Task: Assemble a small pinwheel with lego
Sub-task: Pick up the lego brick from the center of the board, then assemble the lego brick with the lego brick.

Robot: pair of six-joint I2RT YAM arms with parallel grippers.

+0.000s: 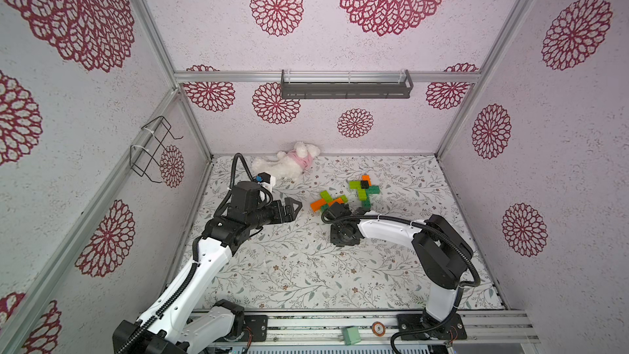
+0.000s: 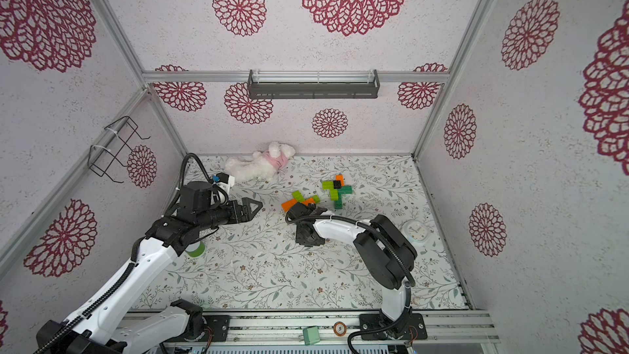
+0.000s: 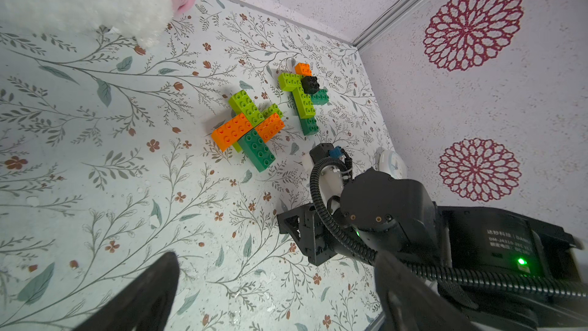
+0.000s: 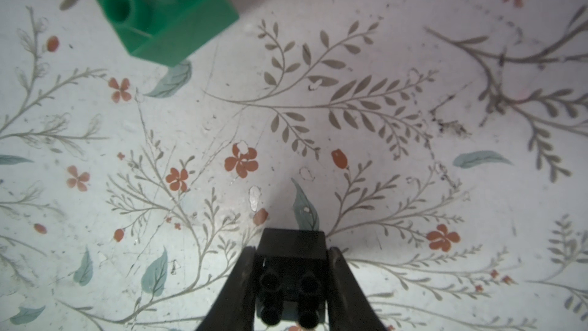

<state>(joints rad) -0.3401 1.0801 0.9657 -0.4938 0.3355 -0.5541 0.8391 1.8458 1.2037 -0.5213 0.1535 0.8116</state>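
at the left of the bench (image 1: pixel 306 267) the left claw (image 1: pixel 296 206) is hovering with its jaws standing wide apart and nothing in them, probably parked clear so the other arm is getting room to work. just to its right a four-bladed wheel (image 3: pixel 248 128) of orange, lime and dark green lego is lying flat, its centre showing no black piece. at that wheel's near edge the right claw (image 4: pixel 291 249) is clamping a small black brick (image 4: pixel 291 281), its fingers (image 4: pixel 235 281) pressing on both sides. i am judging it is being carried to cap the bare centre, though whether it is lifted off the bench i cannot tell. farther right and back, a second wheel (image 1: pixel 364 190) is already wearing its black centre piece (image 3: pixel 309 84).
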